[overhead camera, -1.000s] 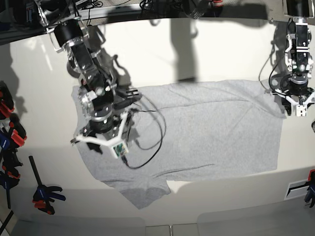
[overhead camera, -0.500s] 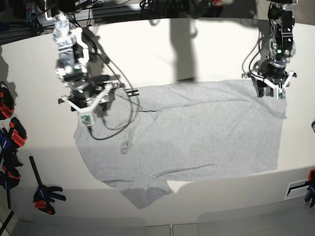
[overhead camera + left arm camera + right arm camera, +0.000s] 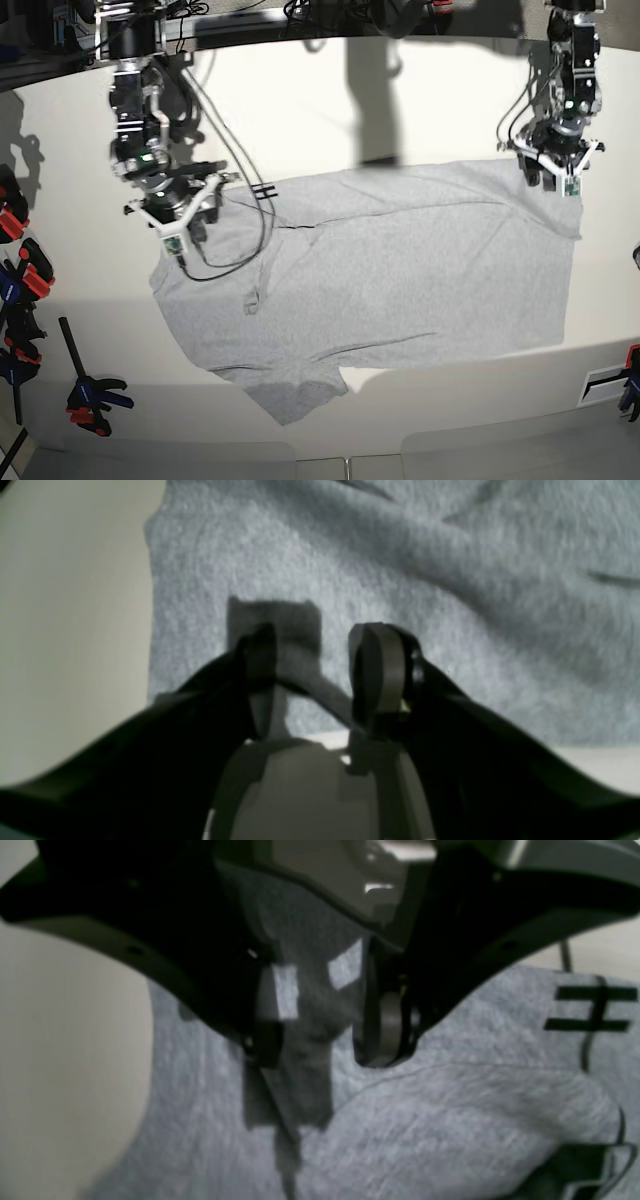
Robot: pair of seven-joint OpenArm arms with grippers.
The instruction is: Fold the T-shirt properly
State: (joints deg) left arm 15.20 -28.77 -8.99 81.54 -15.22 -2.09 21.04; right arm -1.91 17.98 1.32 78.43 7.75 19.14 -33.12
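Note:
The light grey T-shirt [image 3: 400,270] lies spread flat, plain side up, with one sleeve [image 3: 290,385] hanging toward the near edge. My right gripper [image 3: 176,220] hovers over the shirt's far left corner. In the right wrist view this gripper [image 3: 322,1045] is open, with shadowed cloth [image 3: 450,1130] showing between the fingers. My left gripper [image 3: 549,178] is over the shirt's far right corner. In the left wrist view it [image 3: 317,662] is open just above the cloth [image 3: 450,580], close to the shirt's edge. Neither holds anything.
A black cable [image 3: 240,255] loops from the right wrist across the shirt. Black marks [image 3: 262,190] sit at the shirt's far edge. Clamps [image 3: 90,400] lie along the table's left side. A white label [image 3: 605,380] is at the near right.
My right gripper has moved from the shirt's left middle up to its far left corner. My left gripper has moved from the right edge to the far right corner.

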